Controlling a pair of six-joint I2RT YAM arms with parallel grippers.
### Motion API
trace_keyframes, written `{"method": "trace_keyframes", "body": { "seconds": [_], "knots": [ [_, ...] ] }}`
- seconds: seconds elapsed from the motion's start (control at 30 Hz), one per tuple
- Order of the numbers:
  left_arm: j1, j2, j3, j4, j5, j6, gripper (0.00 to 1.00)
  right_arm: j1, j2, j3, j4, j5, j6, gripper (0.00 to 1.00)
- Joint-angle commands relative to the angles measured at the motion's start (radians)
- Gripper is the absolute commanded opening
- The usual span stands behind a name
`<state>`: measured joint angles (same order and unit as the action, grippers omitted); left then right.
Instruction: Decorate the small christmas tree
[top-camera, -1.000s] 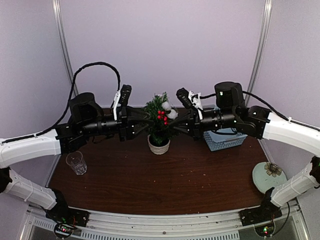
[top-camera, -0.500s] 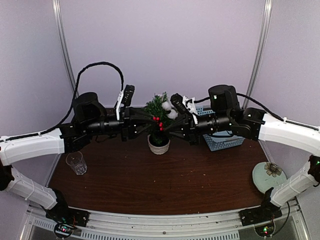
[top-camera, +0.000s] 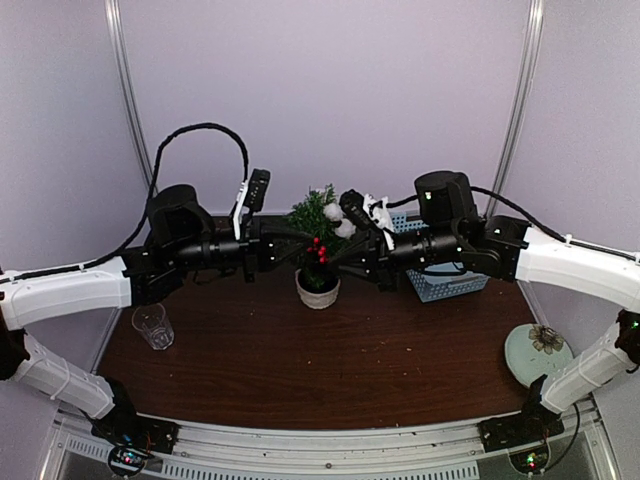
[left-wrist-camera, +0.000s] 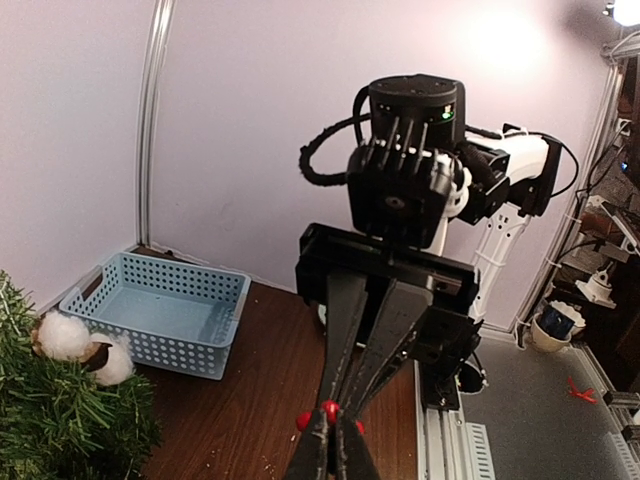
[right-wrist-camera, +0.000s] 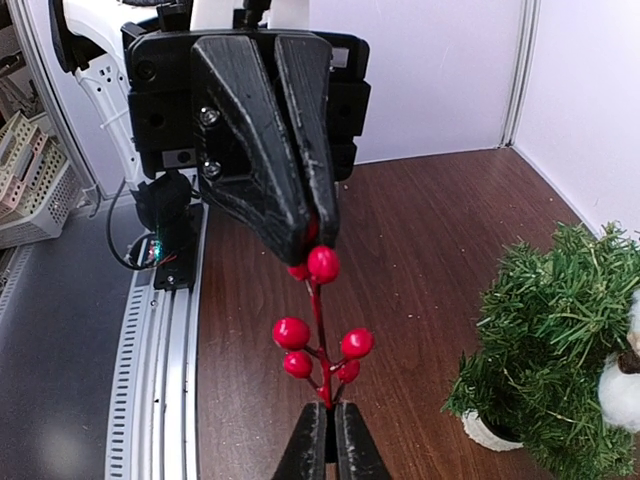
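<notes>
Dark-brown tabletop (top-camera: 300, 380), pale lilac walls behind; you are working both arms above its far middle.

Item 1, small christmas tree (top-camera: 316, 222): it is standing upright in its white pot (top-camera: 318, 292) at the far centre of the table, between the two wrists. It is already wearing white cotton bolls (left-wrist-camera: 65, 336) near its top.

Item 2, berry sprig (right-wrist-camera: 322, 340): red berries on a thin stem, hanging in the air just in front of the tree, not sitting in its branches.

Item 3, right gripper (right-wrist-camera: 328, 425): you are just starting to loosen it on the sprig's stem end.

Item 4, left gripper (left-wrist-camera: 330, 432): half spread a second ago, it is now clamping shut on the sprig's berry tip, nose to nose with the right. Reading: you are probably passing the sprig across or steadying it, so planting it in the tree is still waiting.

Item 5, bystanders: light-blue basket (left-wrist-camera: 165, 310) right of the tree; clear glass (top-camera: 153, 325) at the table's left edge; pale plate (top-camera: 540, 352) at the right edge.

Hard to make out:
- From above, the arms are covering the tree's middle.
- A berry is hiding how much stem the left fingers are really pinching.
- Both wrist views are cropping the tree.
</notes>
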<state>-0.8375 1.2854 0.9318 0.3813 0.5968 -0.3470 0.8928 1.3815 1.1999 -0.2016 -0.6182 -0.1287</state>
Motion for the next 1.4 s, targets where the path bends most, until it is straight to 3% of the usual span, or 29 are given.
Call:
{"method": "trace_keyframes", "body": {
  "seconds": [0.0, 0.07, 0.13, 0.3, 0.47, 0.63, 0.97, 1.37],
  "knots": [
    [0.001, -0.037, -0.012, 0.055, -0.042, -0.003, 0.0, 0.011, 0.006, 0.019, 0.005, 0.062, -0.001, 0.12],
    [0.007, -0.059, -0.021, 0.033, -0.089, 0.018, 0.0, 0.009, 0.008, 0.022, 0.0, 0.077, 0.008, 0.39],
    [0.018, -0.08, -0.026, 0.005, -0.148, 0.041, 0.0, 0.009, 0.008, 0.025, -0.011, 0.094, 0.007, 0.54],
    [0.077, -0.116, -0.02, -0.076, -0.292, 0.083, 0.0, 0.004, -0.029, 0.003, -0.009, 0.159, -0.001, 0.71],
    [0.167, -0.116, 0.028, -0.206, -0.481, 0.107, 0.0, -0.02, -0.08, -0.025, 0.002, 0.224, 0.0, 0.83],
    [0.193, -0.058, 0.123, -0.317, -0.549, 0.184, 0.0, -0.071, -0.127, -0.08, 0.069, 0.248, 0.049, 0.98],
    [0.201, 0.102, 0.264, -0.375, -0.437, 0.214, 0.0, -0.146, -0.149, -0.118, 0.111, 0.226, 0.105, 1.0],
    [0.204, 0.239, 0.3, -0.33, -0.362, 0.218, 0.0, -0.196, -0.086, -0.106, 0.055, 0.279, 0.179, 1.0]
  ]
}}
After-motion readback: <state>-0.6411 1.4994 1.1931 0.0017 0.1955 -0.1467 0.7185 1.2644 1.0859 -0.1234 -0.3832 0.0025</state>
